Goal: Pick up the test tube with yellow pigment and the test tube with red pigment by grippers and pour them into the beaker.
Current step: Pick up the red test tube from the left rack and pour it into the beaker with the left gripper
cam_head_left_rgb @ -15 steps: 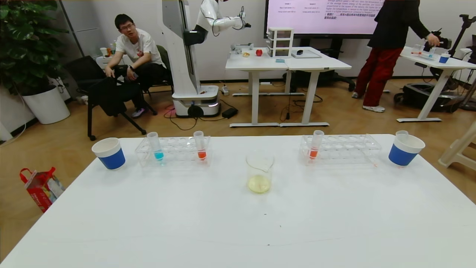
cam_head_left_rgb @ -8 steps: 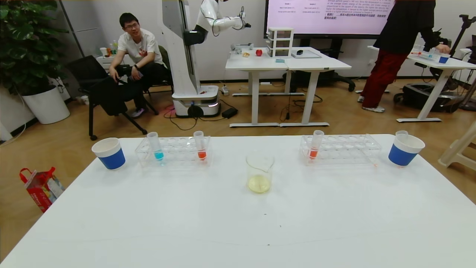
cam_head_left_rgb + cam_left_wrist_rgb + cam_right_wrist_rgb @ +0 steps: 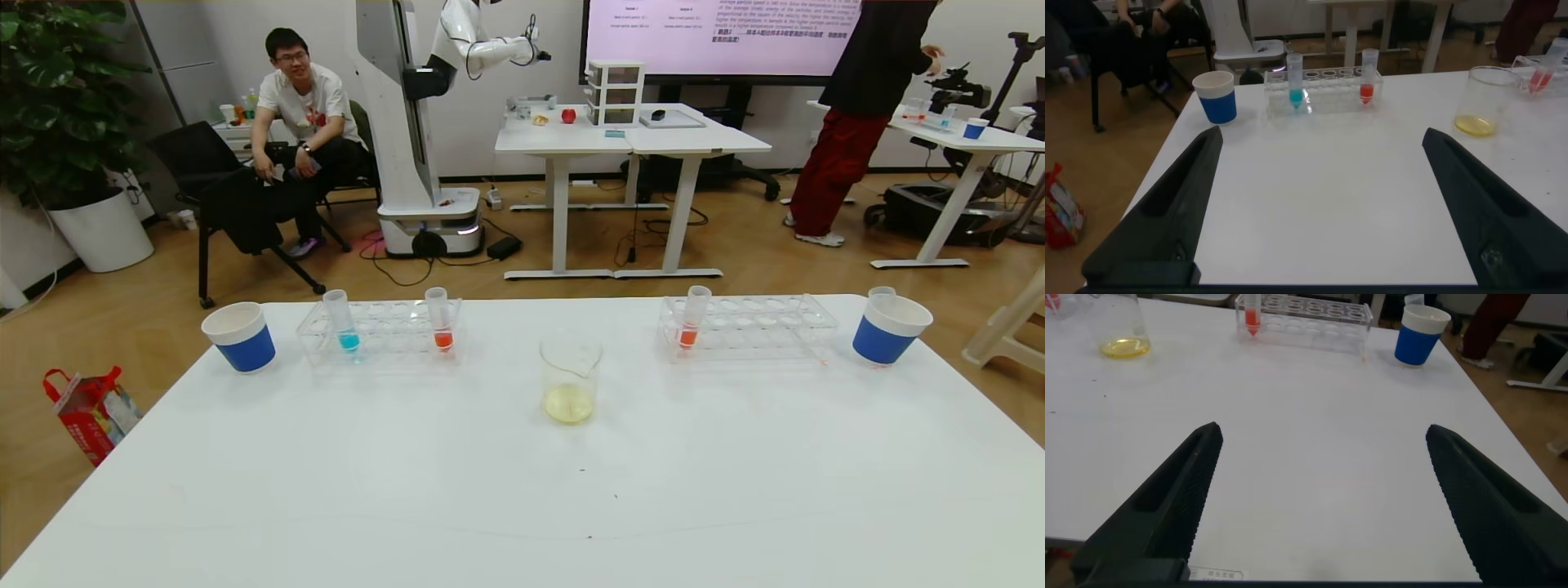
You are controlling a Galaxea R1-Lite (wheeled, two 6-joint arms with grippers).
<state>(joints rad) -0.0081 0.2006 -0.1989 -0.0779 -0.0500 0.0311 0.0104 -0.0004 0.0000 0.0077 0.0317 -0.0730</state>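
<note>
The beaker (image 3: 570, 380) stands mid-table with pale yellow liquid at its bottom. An orange-red test tube (image 3: 441, 320) stands in the left clear rack (image 3: 384, 331) beside a blue tube (image 3: 341, 320). Another orange-red test tube (image 3: 692, 318) stands in the right rack (image 3: 751, 327). No tube with yellow liquid shows. My left gripper (image 3: 1323, 137) is open and empty over the table's near left part, facing the left rack's red tube (image 3: 1368, 77) and the beaker (image 3: 1490, 102). My right gripper (image 3: 1324, 431) is open and empty over the near right part, facing the right rack's red tube (image 3: 1251, 314). Neither gripper shows in the head view.
A blue-and-white cup (image 3: 239, 336) stands at the far left. Another cup (image 3: 890, 328) stands at the far right, with a clear tube rim (image 3: 882, 291) showing just behind its lip. People, desks and another robot are beyond the table's far edge.
Nothing on the table has moved. Only the people in the background have shifted.
</note>
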